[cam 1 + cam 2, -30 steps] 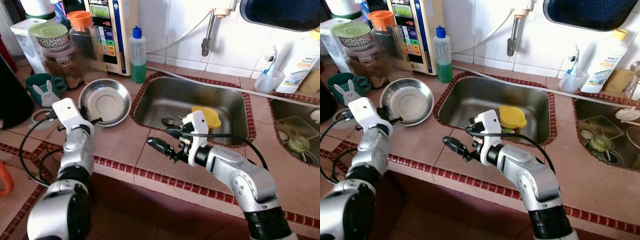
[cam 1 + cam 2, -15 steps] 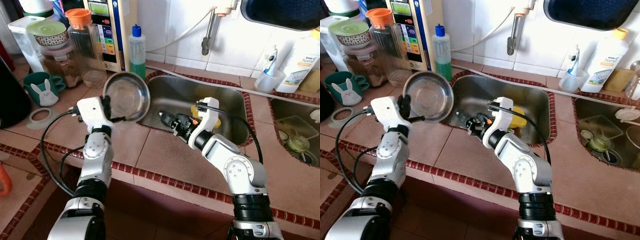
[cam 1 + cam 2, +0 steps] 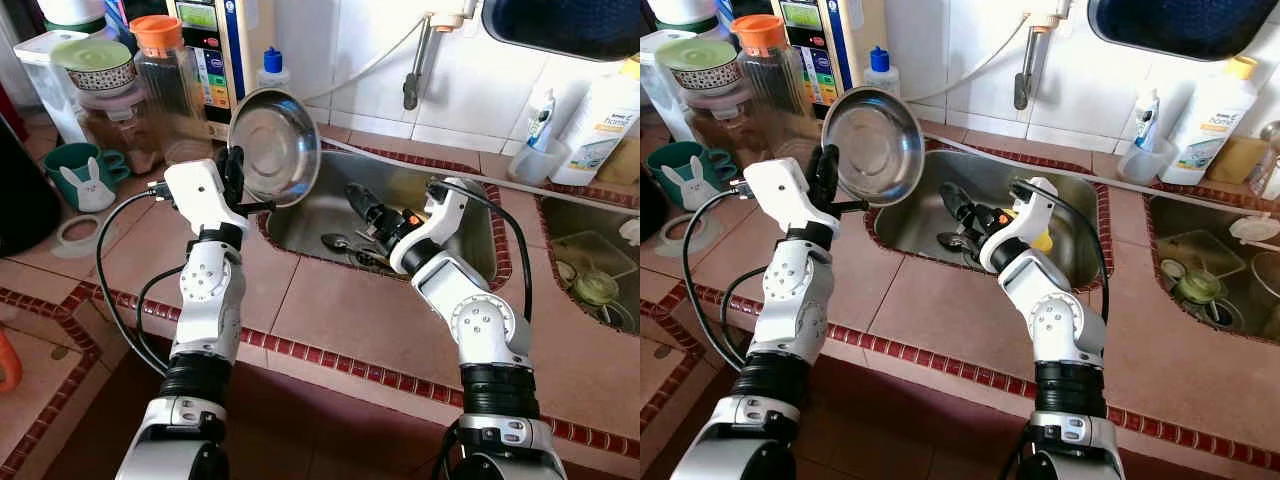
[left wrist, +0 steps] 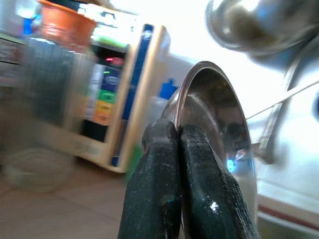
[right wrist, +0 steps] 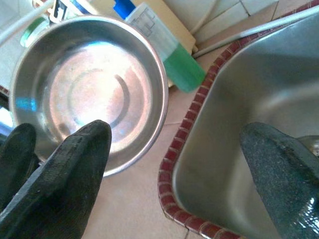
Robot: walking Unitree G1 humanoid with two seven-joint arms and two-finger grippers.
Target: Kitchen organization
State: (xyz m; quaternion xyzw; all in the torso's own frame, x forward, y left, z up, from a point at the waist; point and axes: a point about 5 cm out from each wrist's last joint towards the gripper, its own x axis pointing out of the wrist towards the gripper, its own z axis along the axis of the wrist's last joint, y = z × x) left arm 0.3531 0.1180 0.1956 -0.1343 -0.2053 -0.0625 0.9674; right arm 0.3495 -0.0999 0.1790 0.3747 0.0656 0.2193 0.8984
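Observation:
A round steel bowl (image 3: 275, 145) hangs tilted on edge above the back left corner of the steel sink (image 3: 310, 215). My left gripper (image 3: 232, 170) is shut on its rim; the left wrist view shows both fingers (image 4: 154, 164) pinching the bowl (image 4: 219, 114). My right gripper (image 3: 362, 205) reaches over the sink, open and holding nothing. In the right wrist view its fingers (image 5: 75, 164) stand wide apart, pointing at the bowl (image 5: 94, 89). A spoon (image 3: 335, 240) lies on the sink floor. A yellow cup (image 3: 1042, 240) is mostly hidden behind my right wrist.
A green soap bottle (image 5: 174, 55), an orange-lidded jar (image 3: 170, 70) and a water dispenser (image 3: 215, 50) stand behind the bowl. A teal bunny mug (image 3: 85, 170) sits far left. The tap (image 3: 412, 85) hangs over the sink. A second sink (image 3: 590, 260) lies right.
My left gripper has lifted the bowl off the counter, then carried it higher and toward the sink's back left corner. My right gripper has swung from above the counter to above the sink.

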